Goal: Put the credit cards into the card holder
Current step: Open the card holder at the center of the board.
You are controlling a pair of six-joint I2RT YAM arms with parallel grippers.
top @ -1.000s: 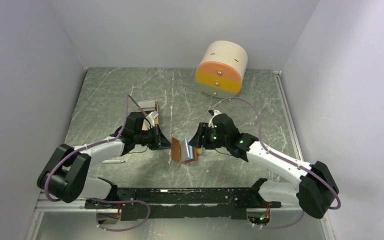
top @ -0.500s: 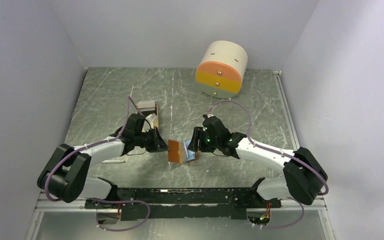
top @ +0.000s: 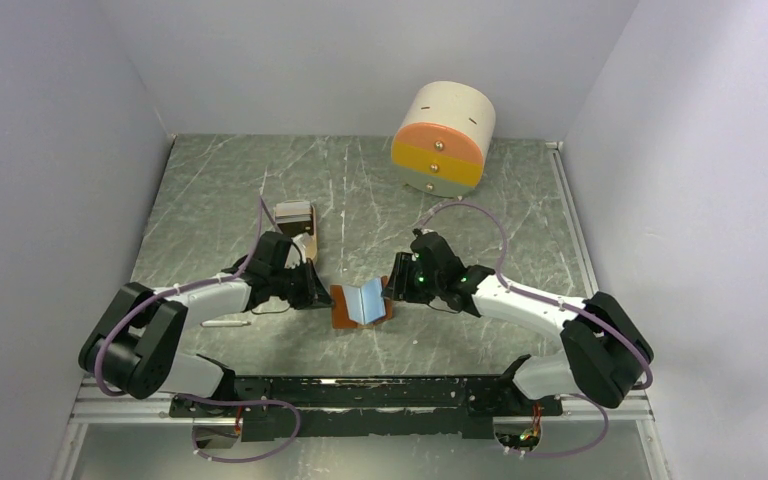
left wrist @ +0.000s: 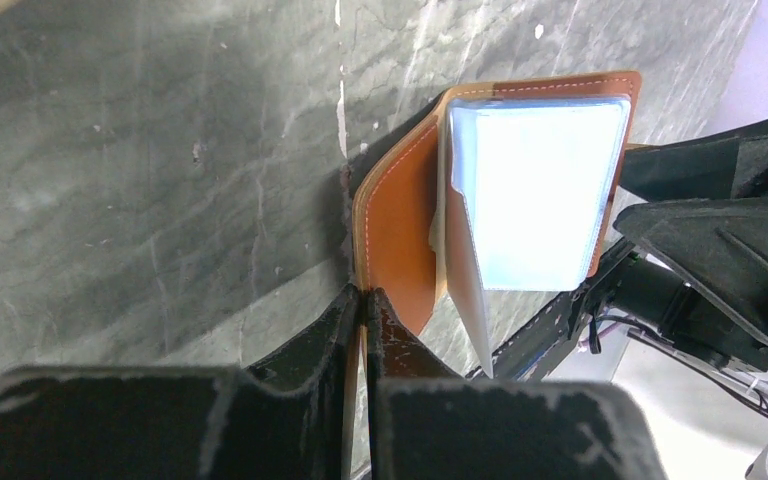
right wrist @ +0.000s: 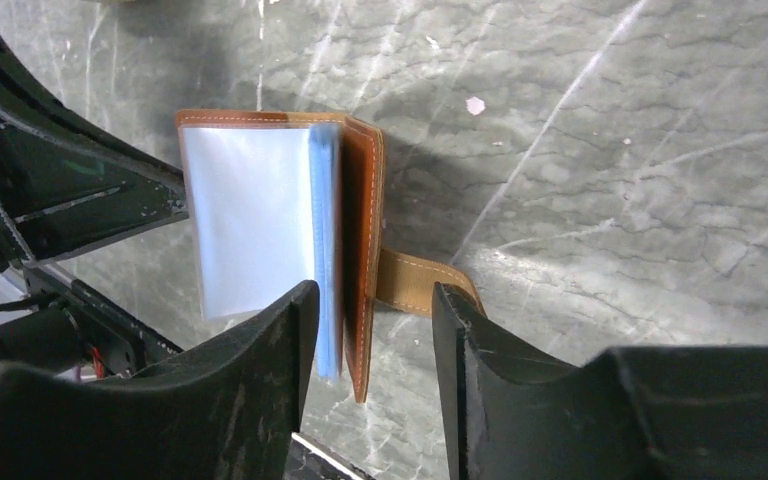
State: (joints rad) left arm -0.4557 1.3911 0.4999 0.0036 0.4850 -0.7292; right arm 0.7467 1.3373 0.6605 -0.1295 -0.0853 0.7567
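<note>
The tan-brown card holder [top: 360, 303] stands open on the table between my two grippers, its clear pockets [left wrist: 540, 190] fanned out. My left gripper [top: 322, 295] is shut on the edge of its left cover [left wrist: 400, 230], pinched at the fingertips [left wrist: 363, 297]. My right gripper [right wrist: 375, 300] is open, with its jaws on either side of the right cover [right wrist: 363, 230] and the pockets, and a gap on each side. The snap tab [right wrist: 420, 282] sticks out by the right finger. The credit cards [top: 295, 215] lie in a small stack behind the left arm.
A round cream-and-orange drawer box [top: 440, 138] stands at the back right. A thin white stick [top: 225, 323] lies under the left arm. Grey walls enclose the marbled table [top: 520, 220] on three sides.
The card holder has come down and a little to the left, and now spreads wider open. Both grippers moved with it. The right arm has swung inward.
</note>
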